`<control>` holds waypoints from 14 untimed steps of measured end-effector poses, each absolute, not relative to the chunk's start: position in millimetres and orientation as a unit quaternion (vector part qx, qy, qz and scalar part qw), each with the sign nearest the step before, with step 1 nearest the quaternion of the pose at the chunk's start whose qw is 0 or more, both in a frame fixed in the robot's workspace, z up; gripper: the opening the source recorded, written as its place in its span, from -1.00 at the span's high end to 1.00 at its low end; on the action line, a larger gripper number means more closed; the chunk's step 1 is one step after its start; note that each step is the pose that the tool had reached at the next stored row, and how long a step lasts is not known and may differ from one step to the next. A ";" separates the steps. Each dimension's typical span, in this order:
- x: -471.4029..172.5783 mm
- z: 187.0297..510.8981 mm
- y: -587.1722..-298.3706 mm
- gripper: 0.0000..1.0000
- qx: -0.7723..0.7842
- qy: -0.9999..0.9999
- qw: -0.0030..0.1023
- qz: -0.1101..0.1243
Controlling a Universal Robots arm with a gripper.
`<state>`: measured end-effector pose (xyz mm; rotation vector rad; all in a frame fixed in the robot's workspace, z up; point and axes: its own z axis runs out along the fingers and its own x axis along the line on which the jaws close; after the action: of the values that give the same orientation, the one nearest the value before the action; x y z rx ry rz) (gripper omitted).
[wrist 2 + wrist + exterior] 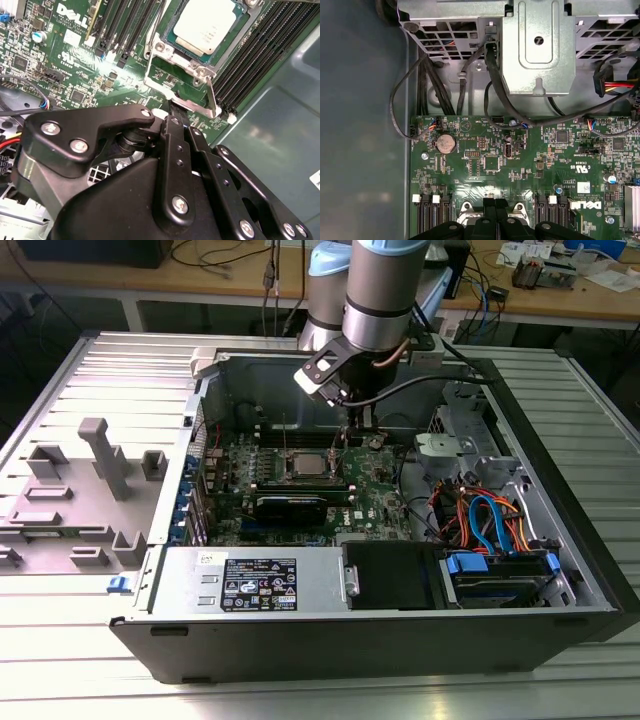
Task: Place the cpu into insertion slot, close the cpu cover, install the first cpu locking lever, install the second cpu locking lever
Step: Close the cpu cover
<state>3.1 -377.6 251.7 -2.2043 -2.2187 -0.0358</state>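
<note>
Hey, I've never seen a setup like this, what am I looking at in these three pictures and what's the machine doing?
It is a robot arm reaching into an open computer case that lies on a ribbed metal table. The exterior view comes from a camera off the arm; both wrist views come from cameras riding on the arm, facing the green circuit board. The arm's hand is shut, its tip at the edge of the cpu cover. That frame stands open beside the cpu, the silvery square chip already seated. I cannot tell whether the hand grips anything. Beside the case lie grey plastic parts.
</note>
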 end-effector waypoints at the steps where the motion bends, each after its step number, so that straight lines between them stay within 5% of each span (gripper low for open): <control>1: 3.0 251.7 -377.6 0.79 -0.705 -0.709 0.007 -0.011; 14: 0.1 251.6 -377.6 0.79 -0.705 -0.709 0.007 -0.011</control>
<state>0.1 -377.6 251.6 -2.2042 -2.2187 -0.0359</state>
